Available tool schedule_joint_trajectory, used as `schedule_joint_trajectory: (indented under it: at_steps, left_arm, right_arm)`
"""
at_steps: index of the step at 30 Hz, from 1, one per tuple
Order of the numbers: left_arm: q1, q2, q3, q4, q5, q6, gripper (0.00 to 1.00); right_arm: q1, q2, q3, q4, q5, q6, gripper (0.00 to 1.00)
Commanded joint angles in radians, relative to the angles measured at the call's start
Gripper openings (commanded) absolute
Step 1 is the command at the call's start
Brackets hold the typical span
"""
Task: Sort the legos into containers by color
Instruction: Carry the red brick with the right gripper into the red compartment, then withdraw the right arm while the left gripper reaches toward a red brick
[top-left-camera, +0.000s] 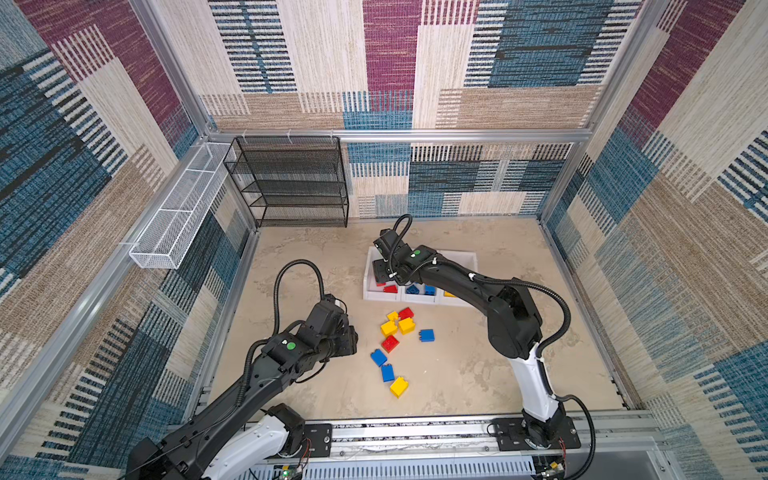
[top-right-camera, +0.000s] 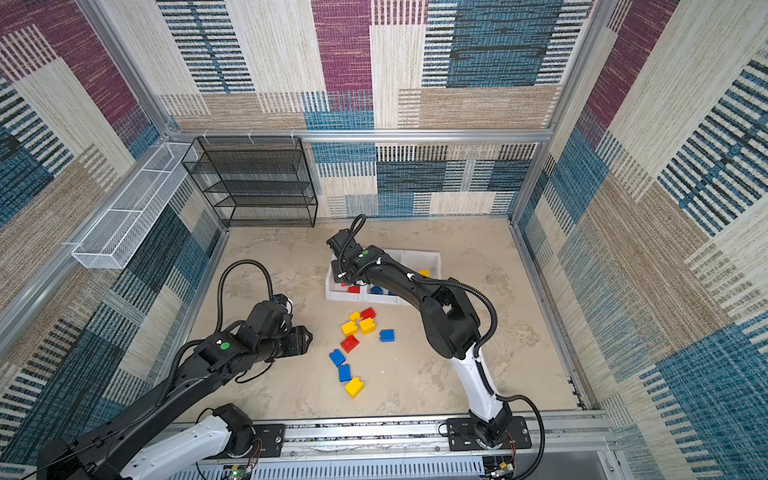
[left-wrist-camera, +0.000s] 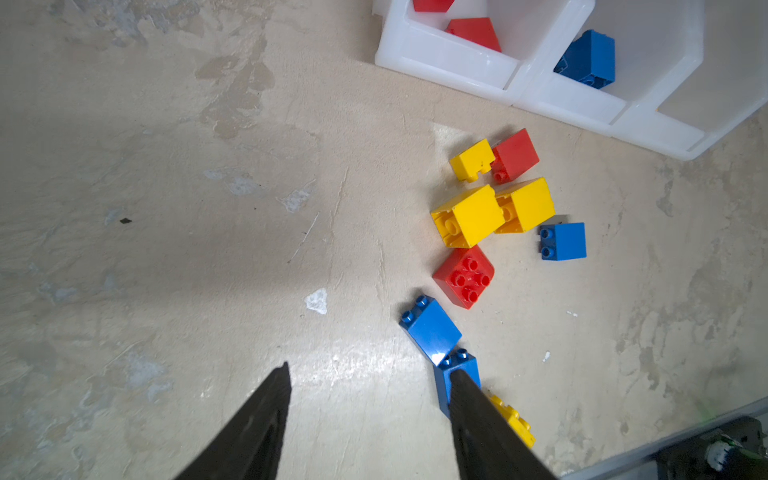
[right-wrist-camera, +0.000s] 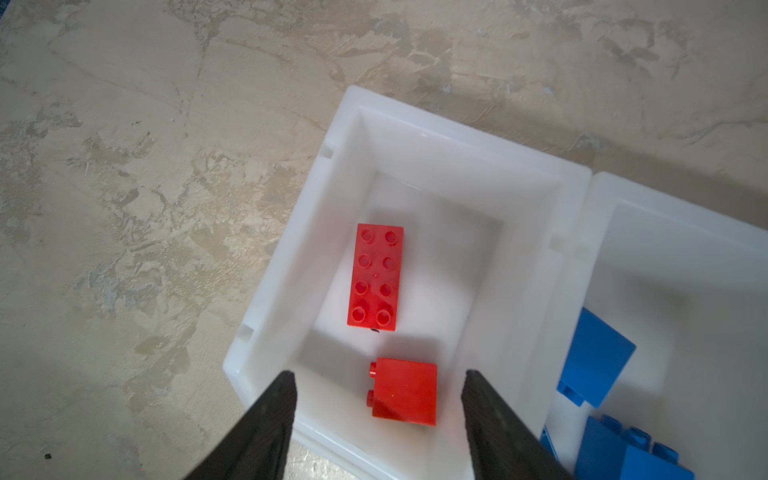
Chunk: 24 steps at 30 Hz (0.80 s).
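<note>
Left gripper gapes empty beside loose legos; at its one o'clock, right gripper stands wide above red legos in a container

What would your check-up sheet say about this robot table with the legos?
Surface: beige mottled tabletop.
Job's things: nine loose legos lie there, four yellow, three blue, two red; three white bins in a row keep reds, blues and yellows apart.
Clutter: nothing seen.
Grippers: left tool open, empty, above the tabletop near the loose legos; right tool open over the reds' bin, touching nothing.
Cables: black hoses loop clear of the legos.
Surroundings: black mesh rack at the back, white wire basket on the side wall, patterned walls.
</note>
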Motion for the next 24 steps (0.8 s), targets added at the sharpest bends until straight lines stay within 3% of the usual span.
schedule_joint_trajectory:
  at_steps: [1, 17, 24]
  left_arm:
    - [0.000, 0.004, -0.004, 0.001, 0.010, -0.024, 0.64]
    - [0.001, 0.016, -0.020, 0.044, 0.054, -0.026, 0.64]
    - [0.000, 0.102, -0.012, 0.115, 0.149, 0.007, 0.65]
  right_arm:
    - [0.002, -0.019, -0.011, 0.002, -0.002, 0.002, 0.67]
    - [0.000, -0.117, -0.105, 0.028, 0.006, 0.014, 0.67]
    - [0.001, -0.291, -0.302, 0.072, 0.018, 0.060, 0.68]
